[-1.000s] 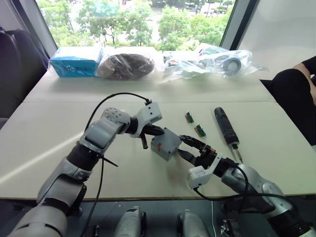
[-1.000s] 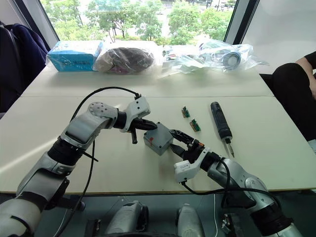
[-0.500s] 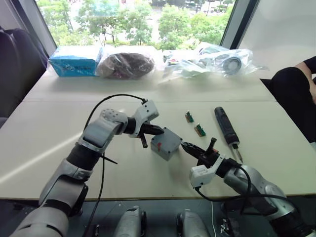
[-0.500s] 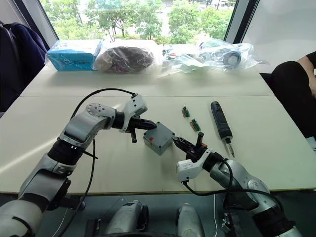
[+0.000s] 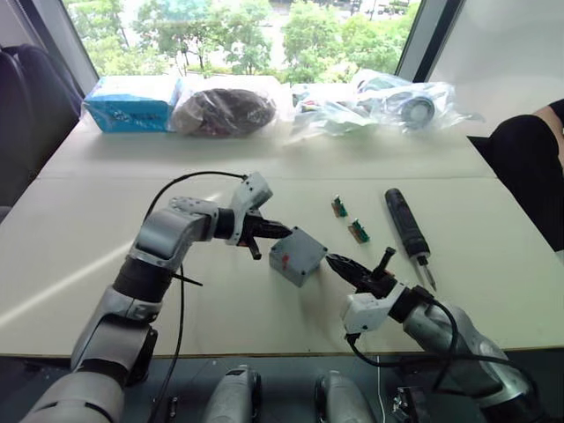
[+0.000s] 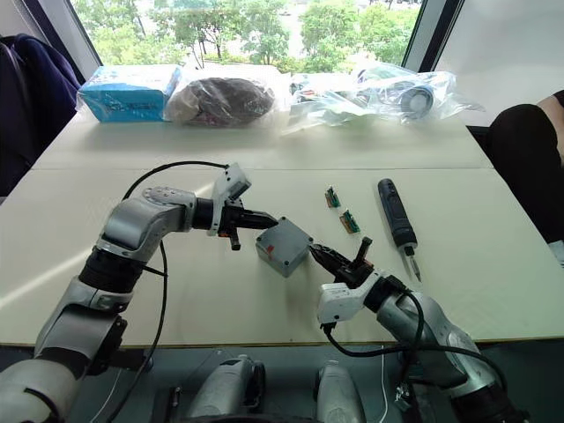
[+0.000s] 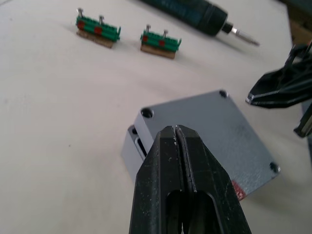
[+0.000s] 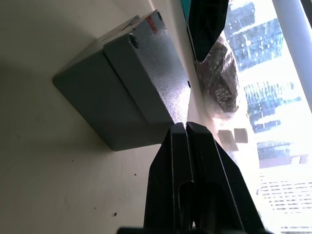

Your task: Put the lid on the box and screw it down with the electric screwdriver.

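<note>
The grey box (image 5: 291, 266) stands mid-table with the flat grey lid (image 7: 209, 131) lying on top of it, screw holes showing at its corners. My left gripper (image 5: 280, 232) is shut, its tip over the lid's left edge; I cannot tell whether it touches. From the right, my right gripper (image 5: 332, 260) is shut and empty, its tip just off the box's right corner (image 8: 107, 97). The black electric screwdriver (image 5: 404, 225) lies flat on the table to the right of the box, bit toward the front edge.
Two small green parts (image 5: 338, 208) (image 5: 358, 232) lie between the box and the screwdriver. At the table's back stand a blue carton (image 5: 132, 101) and several plastic bags (image 5: 231, 107). A person's dark sleeve (image 5: 529, 167) is at the right edge.
My right gripper, open around the box's right corner a second ago, has shut and now points at that corner. The left gripper has shifted slightly but stays shut at the lid.
</note>
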{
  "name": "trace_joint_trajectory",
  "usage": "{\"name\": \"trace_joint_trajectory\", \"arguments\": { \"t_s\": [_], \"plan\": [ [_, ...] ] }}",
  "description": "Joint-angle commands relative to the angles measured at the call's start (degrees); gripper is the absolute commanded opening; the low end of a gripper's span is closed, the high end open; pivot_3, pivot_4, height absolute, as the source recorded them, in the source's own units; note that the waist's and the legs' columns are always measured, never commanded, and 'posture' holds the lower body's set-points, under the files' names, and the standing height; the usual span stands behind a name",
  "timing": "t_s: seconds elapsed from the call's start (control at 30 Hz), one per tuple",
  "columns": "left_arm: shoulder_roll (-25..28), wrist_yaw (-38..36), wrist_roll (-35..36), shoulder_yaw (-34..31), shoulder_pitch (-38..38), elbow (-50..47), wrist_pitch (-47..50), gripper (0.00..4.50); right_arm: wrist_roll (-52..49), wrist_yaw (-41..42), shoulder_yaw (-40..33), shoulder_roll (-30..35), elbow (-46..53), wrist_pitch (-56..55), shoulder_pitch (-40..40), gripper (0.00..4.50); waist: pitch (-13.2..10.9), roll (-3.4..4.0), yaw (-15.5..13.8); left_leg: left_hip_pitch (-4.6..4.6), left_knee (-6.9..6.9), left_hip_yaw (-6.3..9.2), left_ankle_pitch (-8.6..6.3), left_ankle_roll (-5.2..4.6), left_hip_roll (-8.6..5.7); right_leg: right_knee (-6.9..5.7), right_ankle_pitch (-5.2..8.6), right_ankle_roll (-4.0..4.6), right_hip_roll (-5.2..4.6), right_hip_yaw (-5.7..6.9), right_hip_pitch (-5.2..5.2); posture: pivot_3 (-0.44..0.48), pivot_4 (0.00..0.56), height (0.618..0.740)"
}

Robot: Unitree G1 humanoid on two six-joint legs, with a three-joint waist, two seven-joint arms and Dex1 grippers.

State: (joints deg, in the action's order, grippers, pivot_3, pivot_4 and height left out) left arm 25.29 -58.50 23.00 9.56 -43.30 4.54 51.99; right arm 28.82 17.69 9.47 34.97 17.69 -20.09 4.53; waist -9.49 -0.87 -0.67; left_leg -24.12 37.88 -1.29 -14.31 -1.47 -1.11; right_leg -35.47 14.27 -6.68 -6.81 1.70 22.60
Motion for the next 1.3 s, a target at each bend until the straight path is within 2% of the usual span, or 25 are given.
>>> {"name": "trace_joint_trajectory", "arguments": {
  "t_s": [0.03,0.2,0.43,0.67,1.3],
  "plan": [
    [0.00,0.07,2.89,-3.41,-1.58,-0.10,0.60,0.00,-9.31,3.49,-2.54,-2.20,5.32,5.20,0.98,0.02,-0.03,0.03,0.03,-0.04,0.00,0.00,0.00,0.00,0.00,0.00,0.00,-0.01,0.00,0.00,0.03,0.000,0.150,0.740],
    [1.21,1.66,1.63,-4.60,-1.57,2.71,-1.87,0.00,-22.45,10.97,-2.23,-4.59,11.88,17.63,3.75,0.02,-0.08,0.02,-0.02,-0.07,0.01,0.01,0.00,0.00,0.00,0.00,0.00,-0.01,0.01,0.03,0.05,0.000,0.150,0.740],
    [2.90,1.86,-0.49,-2.42,-0.05,4.08,-4.86,0.00,-28.66,15.86,-0.02,-5.44,15.53,29.89,5.18,0.02,-0.12,0.05,-0.10,-0.09,0.01,0.02,0.00,0.01,0.00,0.02,-0.01,0.00,-0.02,0.03,0.07,0.000,0.150,0.740],
    [3.04,0.79,-1.62,0.65,2.07,2.47,-6.61,0.00,-27.80,14.74,0.83,-7.33,13.40,31.42,2.12,0.02,-0.13,0.06,-0.04,-0.27,0.01,0.01,-0.01,0.02,0.01,0.01,-0.02,0.02,-0.05,0.02,0.30,0.000,0.150,0.740],
    [2.15,0.92,-0.04,1.40,3.55,-1.17,-3.24,0.00,-25.80,13.61,2.28,-7.71,10.93,30.74,-0.54,0.02,-0.14,0.07,-0.03,-0.33,0.00,-0.01,0.00,0.02,-0.01,0.02,-0.02,0.02,-0.04,0.03,0.35,0.000,0.150,0.740]
  ]
}}
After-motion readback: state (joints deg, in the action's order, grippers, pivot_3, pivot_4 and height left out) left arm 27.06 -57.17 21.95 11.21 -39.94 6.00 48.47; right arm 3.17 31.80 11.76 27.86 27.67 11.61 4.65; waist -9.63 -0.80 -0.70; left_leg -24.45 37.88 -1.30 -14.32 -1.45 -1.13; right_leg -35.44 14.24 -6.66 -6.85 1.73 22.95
